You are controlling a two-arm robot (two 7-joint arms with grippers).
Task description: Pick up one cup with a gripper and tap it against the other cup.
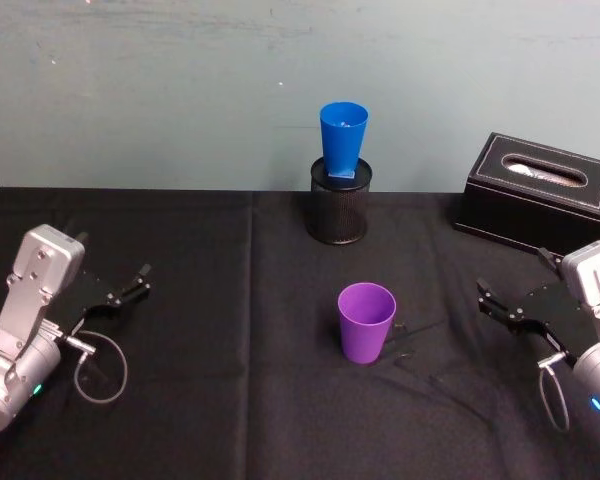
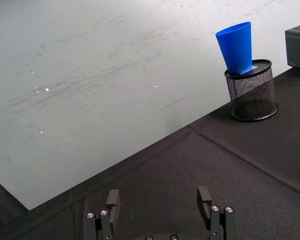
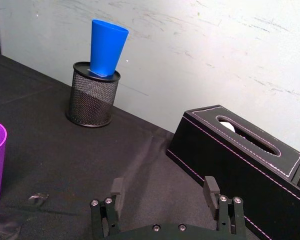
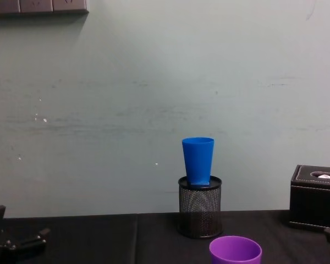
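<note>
Since purple cup (image 1: pixel 366 325) stands upright, nearer your right claw (image 3: pixel 163 192) than left claw (image 2: pixel 158 200), reach it from right; both claws wide, empty. Blue cup (image 1: pixel 342 138) behind, atop mesh holder (image 1: pixel 338 215).

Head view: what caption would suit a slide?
Purple cup mid-table, blue cup atop a mesh holder behind it, left and right jaws open at either side.

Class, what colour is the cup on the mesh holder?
The cup is blue; clearest in the right wrist view.

Purple cup (image 1: pixel 366 322) upright — blue cup (image 1: pixel 342 138) behind, atop mesh holder (image 1: pixel 339 212)
</note>
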